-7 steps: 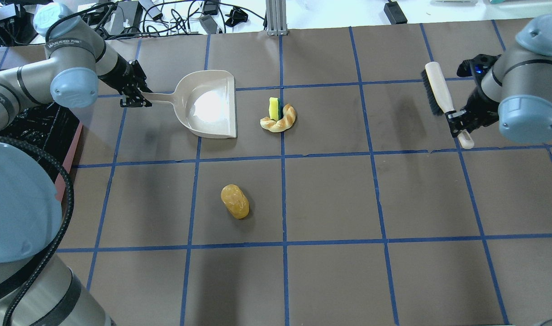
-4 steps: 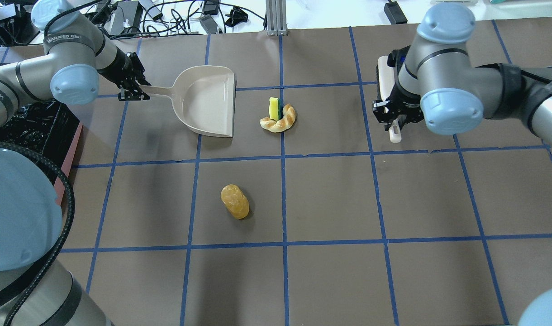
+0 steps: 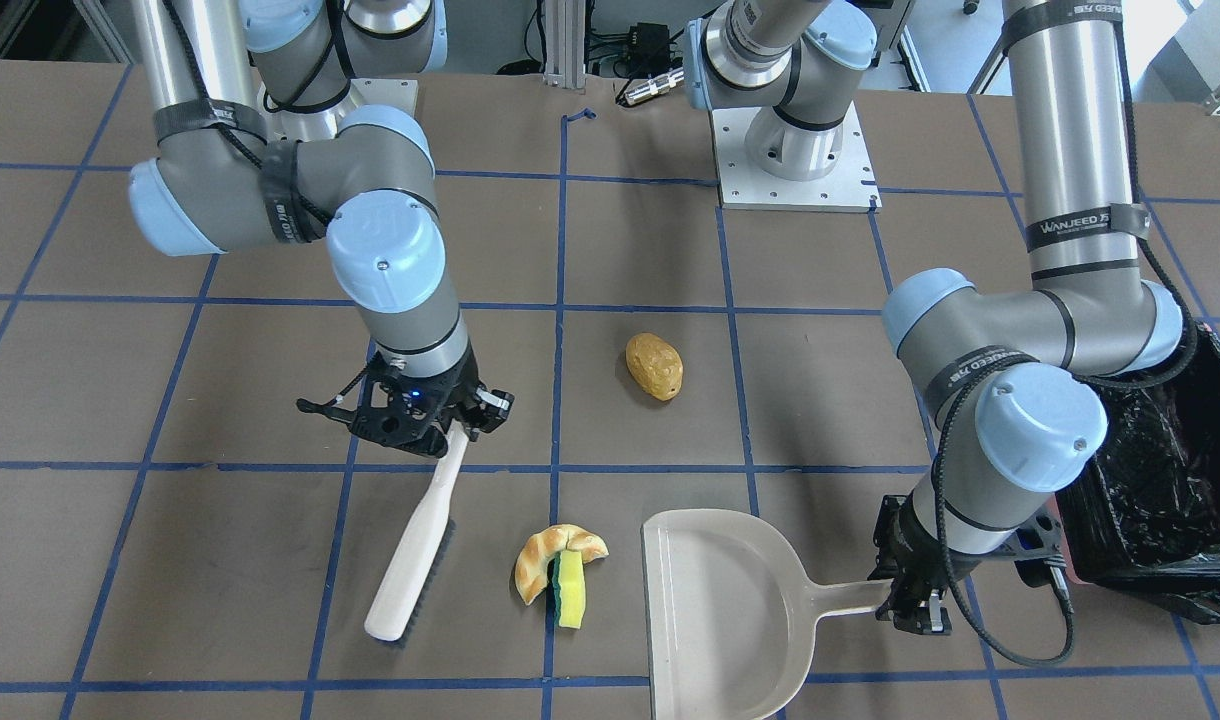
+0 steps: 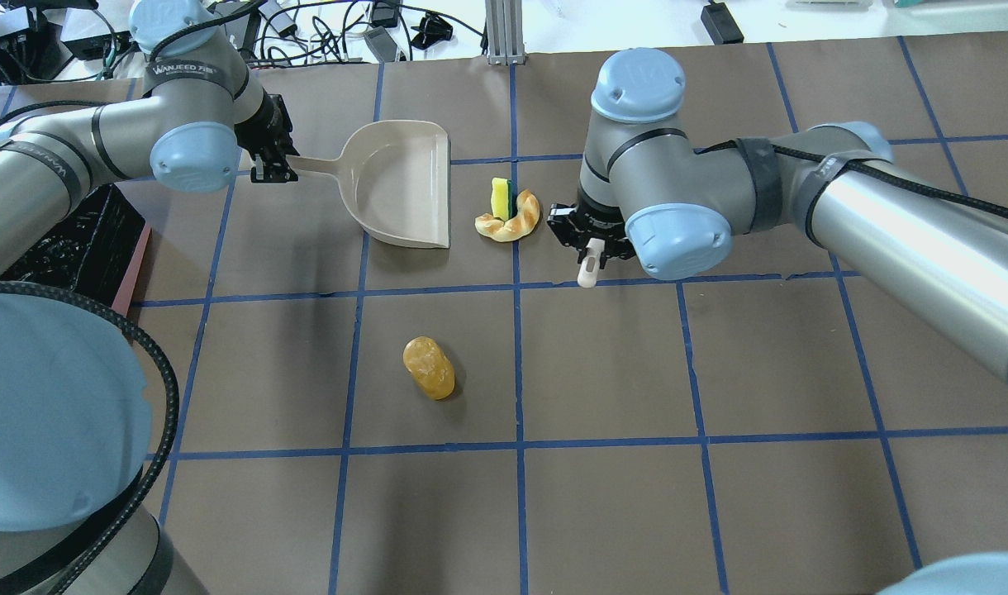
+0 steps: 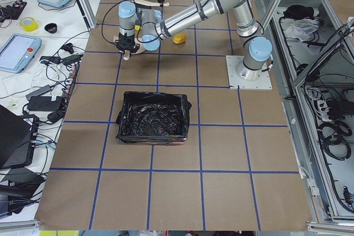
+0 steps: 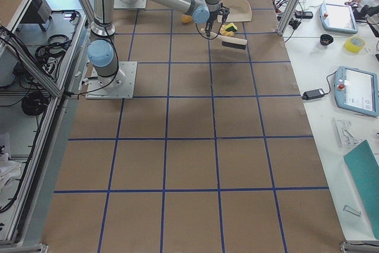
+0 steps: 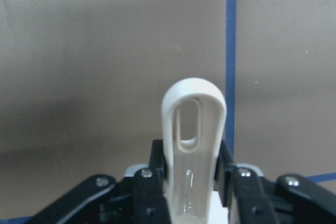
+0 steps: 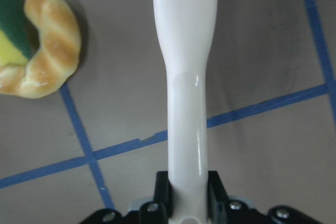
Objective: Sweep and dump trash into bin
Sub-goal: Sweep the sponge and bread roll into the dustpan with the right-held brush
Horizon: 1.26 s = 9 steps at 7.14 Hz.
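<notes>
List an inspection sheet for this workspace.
Surface: brown table, blue tape grid.
Job's things: croissant piece curled round sponge, between dustpan mouth and brush; potato lump apart; black-lined bin beside left arm.
Clutter: nothing seen.
Grippers: left gripper shut on dustpan handle; right gripper shut on brush handle.
Cables: black cable loops at left wrist; loose leads past table's far edge.
Surroundings: tablets and tape roll on side bench.

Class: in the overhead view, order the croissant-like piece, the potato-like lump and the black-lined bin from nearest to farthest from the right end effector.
1. Curved golden croissant-like piece, just left of the right end effector.
2. Yellow-brown oval potato-like lump, lower left, nearer the robot.
3. Pink-sided bin lined with black plastic, far left edge.
</notes>
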Each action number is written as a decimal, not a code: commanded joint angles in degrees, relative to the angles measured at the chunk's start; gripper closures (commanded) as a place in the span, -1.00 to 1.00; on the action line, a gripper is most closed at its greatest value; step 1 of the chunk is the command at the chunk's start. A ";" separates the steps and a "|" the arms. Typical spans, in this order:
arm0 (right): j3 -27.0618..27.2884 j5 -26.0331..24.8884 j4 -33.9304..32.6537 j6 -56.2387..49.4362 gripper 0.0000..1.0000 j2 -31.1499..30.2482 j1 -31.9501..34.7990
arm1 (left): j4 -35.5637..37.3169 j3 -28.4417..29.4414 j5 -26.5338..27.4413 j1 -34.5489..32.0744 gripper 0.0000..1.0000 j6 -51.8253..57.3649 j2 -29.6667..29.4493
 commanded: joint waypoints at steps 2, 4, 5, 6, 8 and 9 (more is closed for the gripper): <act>-5.15 4.42 -5.64 9.57 1.00 6.77 5.78 | -0.03 -0.11 2.41 -1.39 1.00 -0.14 -0.66; -10.24 6.79 -10.73 15.90 1.00 11.79 9.82 | -0.03 0.06 2.32 -1.48 1.00 -0.14 -0.75; -14.62 8.28 -10.74 19.50 1.00 13.20 12.02 | 0.14 0.06 2.32 -1.48 1.00 -0.14 -0.75; -18.84 8.29 -10.66 22.92 1.00 15.13 14.91 | 0.14 0.06 2.32 -1.39 1.00 -0.14 -0.75; -22.22 9.25 -10.39 25.68 1.00 16.73 16.08 | 0.23 0.06 2.23 -1.39 1.00 0.30 -0.75; -21.96 8.30 -7.95 24.64 1.00 15.16 15.39 | -0.03 -0.20 2.06 -1.39 1.00 0.65 -0.40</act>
